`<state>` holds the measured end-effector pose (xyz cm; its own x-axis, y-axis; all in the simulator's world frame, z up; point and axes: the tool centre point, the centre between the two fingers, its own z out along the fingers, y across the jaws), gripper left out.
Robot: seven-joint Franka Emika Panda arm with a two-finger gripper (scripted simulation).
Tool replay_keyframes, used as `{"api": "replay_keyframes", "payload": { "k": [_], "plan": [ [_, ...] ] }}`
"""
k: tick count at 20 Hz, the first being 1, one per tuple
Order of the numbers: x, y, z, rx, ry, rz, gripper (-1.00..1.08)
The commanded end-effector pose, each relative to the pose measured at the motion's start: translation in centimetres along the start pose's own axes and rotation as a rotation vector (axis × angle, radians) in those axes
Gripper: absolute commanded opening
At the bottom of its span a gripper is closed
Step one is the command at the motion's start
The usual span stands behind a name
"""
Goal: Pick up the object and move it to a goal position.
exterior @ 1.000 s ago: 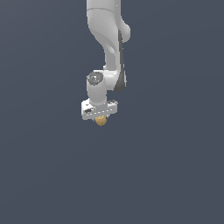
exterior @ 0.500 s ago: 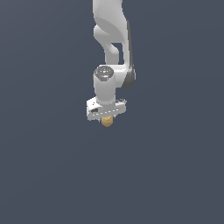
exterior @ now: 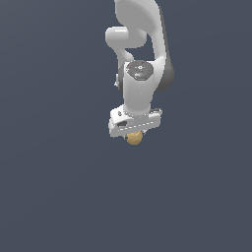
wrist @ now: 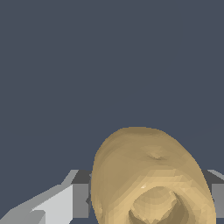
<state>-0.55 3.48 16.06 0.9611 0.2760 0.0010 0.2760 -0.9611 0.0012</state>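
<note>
The object is a small round tan-yellow lump [exterior: 134,138] that shows just under my white gripper [exterior: 134,134] in the exterior view. In the wrist view the same lump [wrist: 148,179] fills the near part of the picture, sitting between my grey and white fingers [wrist: 65,199]. The gripper is shut on the lump and holds it up in the air. Only the top of the lump is hidden by the gripper body in the exterior view.
Only a plain dark grey-blue background shows around the arm [exterior: 142,59] in both views. No goal marker, table edge or other object is visible.
The arm has moved towards the exterior view's right, with the lump still held under the gripper. The wrist has turned somewhat.
</note>
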Motion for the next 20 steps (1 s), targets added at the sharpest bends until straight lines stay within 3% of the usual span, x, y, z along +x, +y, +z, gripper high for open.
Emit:
{"api": "replay_keyframes", "payload": {
  "k": [1,10,20],
  "plan": [
    [1.7,-1.0,-1.6,0.000,-0.001,0.001,-1.00],
    [5.6,-3.3,-5.1,0.001,-0.001,0.001,-1.00],
    [6.9,-3.9,-6.2,0.001,-0.001,0.000,-1.00]
  ]
}}
